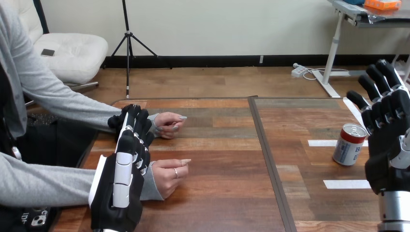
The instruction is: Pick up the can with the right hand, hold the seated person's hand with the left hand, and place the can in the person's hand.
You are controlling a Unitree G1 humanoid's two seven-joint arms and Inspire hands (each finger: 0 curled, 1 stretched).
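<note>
Person's nearer wrist hidden behind left hand (119, 186), right hand (388, 142) cut by right edge

bright even light, soft shadows

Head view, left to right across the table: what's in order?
Order: left hand → person's farther hand and person's nearer hand, level with each other → dark seam in the table → can → right hand.

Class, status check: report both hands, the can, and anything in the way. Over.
Right hand open, beside can, not touching. Can upright on table. Left hand across the person's near wrist; grip unclear. Nothing between right hand and can.
</note>
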